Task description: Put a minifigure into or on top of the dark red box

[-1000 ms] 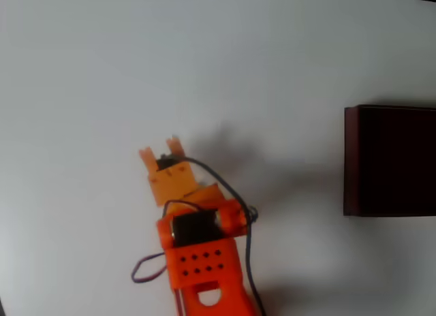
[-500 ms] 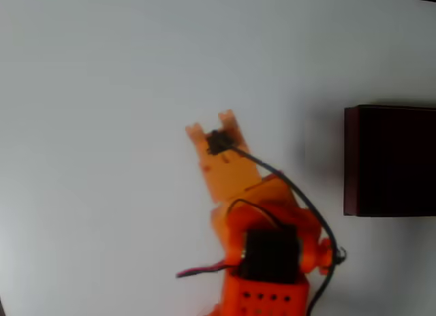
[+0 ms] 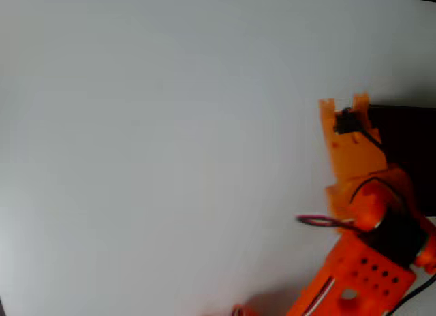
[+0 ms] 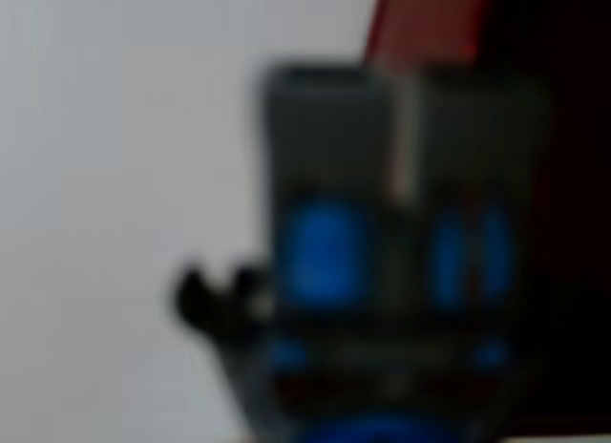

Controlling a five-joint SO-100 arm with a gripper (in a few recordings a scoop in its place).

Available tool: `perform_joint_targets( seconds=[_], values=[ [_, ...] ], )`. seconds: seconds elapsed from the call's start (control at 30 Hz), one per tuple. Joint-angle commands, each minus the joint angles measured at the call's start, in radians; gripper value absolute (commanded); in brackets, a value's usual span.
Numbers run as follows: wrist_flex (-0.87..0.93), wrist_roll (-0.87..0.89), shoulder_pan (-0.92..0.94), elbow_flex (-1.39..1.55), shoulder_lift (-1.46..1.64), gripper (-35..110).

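Orange hand (image 3: 344, 105), minifigure (image 4: 382, 262), dark red box (image 3: 409, 146)

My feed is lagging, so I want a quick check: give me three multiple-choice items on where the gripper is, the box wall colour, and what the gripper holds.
1. In the overhead view, the gripper is
A. at the left wall of the dark red box
B. at the picture's far left
C. at the picture's bottom left corner

2. In the wrist view, the box wall is
A. green
B. dark red
C. yellow

3. In the wrist view, the gripper is
A. wide open, nothing in it
B. shut on a blue and grey minifigure
C. holding a red ball

Key: 1 A, fingertips overlap the box's left edge. 2 B, a red wall shows at the top. 3 B, the blurred figure sits close to the lens.
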Motion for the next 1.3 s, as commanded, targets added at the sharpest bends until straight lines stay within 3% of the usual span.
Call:
perform_joint_targets(
  seconds=[0.0, 0.3, 0.6, 0.93, 1.1, 1.27],
  values=[
    [-0.014, -0.023, 0.054, -0.117, -0.091, 0],
    [-0.011, -0.083, 0.101, -0.333, -0.337, 2],
    [0.009, -0.121, 0.114, -0.417, -0.434, 21],
    [0.009, -0.144, -0.038, -0.167, -0.034, 23],
    [0.017, -0.149, -0.238, 0.000, 0.242, 22],
    [-0.025, -0.264, -0.483, 0.179, 0.520, 18]
  ],
)
